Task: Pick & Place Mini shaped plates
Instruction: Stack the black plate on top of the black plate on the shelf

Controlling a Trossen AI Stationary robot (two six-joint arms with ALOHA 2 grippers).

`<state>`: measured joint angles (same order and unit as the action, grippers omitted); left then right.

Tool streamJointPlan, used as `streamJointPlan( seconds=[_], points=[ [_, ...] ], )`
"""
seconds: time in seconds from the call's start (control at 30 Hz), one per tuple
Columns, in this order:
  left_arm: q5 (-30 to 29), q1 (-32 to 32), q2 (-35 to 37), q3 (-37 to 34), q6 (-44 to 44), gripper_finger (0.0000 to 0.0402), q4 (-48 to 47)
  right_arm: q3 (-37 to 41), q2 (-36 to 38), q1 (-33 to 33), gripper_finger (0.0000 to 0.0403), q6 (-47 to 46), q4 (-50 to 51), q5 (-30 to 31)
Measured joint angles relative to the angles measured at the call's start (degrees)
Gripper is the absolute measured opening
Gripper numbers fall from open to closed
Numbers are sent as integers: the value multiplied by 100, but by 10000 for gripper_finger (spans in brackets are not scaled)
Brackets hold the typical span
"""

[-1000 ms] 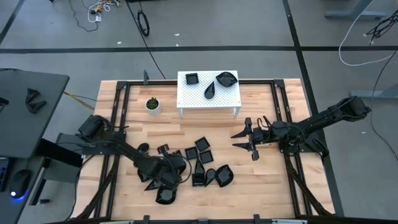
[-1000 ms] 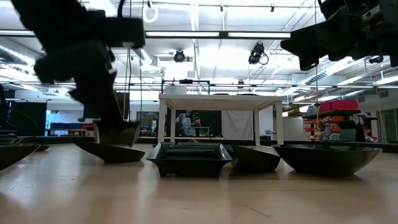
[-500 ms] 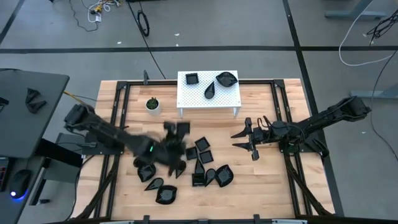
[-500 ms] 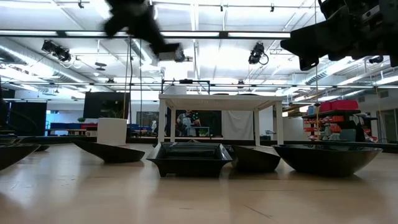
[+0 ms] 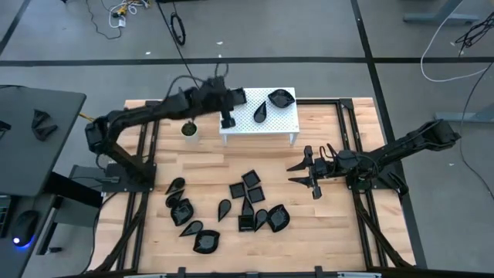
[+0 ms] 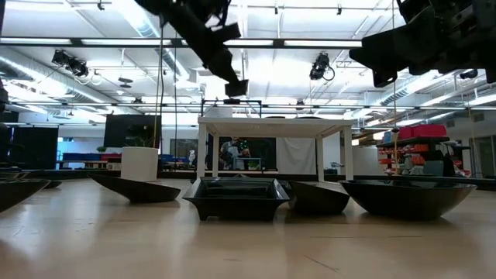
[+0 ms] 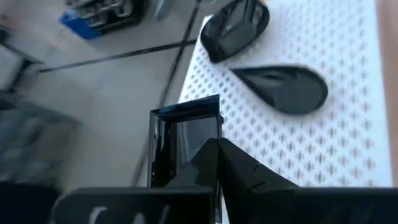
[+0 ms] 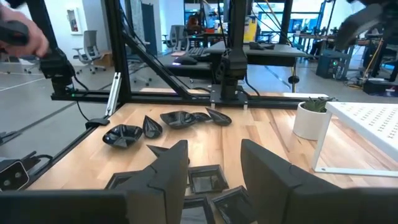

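Note:
My left gripper [image 5: 228, 118] hangs over the left end of the white perforated stand [image 5: 270, 125], shut on a square black plate [image 7: 183, 134]. In the low view that plate [image 6: 236, 87] is above the stand top. A square plate [image 5: 238, 96], a teardrop plate [image 5: 261, 113] and a leaf plate [image 5: 281, 97] lie flat on the stand. Several more plates [image 5: 247, 197] lie on the wooden table. My right gripper [image 5: 297, 174] stands open and level at the table's right, to the right of those plates, touching nothing. My left gripper pinches one side wall [image 7: 210, 144] of the square plate between its two fingers. The fingers [image 7: 239, 174] slant down toward the table's right. The plate stands on edge in the hold, lifted clear above the stand's left end.
A small white pot with a green plant [image 5: 189, 130] stands just left of the stand. Black frame rails [image 5: 147, 154] run along the table's left and right sides. Bare wood [image 5: 262, 158] lies between the stand and the plates.
My left gripper has risen from the plates near the table's front left and swung toward the far edge and the right, turning as it went. It now hangs over the stand's left end. The square plate went with it, lifted clear of the table.

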<state>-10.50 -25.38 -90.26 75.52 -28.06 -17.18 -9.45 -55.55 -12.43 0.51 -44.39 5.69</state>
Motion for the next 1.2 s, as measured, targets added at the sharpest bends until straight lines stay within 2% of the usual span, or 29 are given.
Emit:
streamJointPlan(
  seconds=[0.1,0.2,0.3,0.53,0.7,1.2],
  points=[
    [607,-275,-236,5,31,14,515,0,0,0,151,17,18,0],
    [705,-314,-484,3,-445,9,709,0,0,0,151,13,29,37],
    [513,-304,-654,-2,-758,8,702,0,0,0,151,-29,31,46],
    [-75,-308,-810,-2,-779,14,485,0,0,0,151,-48,32,52],
    [-276,-309,-804,-2,-670,14,481,0,0,0,151,-48,32,55],
    [-302,-350,-822,-2,-405,18,221,0,0,0,151,-48,31,55]
  ],
)
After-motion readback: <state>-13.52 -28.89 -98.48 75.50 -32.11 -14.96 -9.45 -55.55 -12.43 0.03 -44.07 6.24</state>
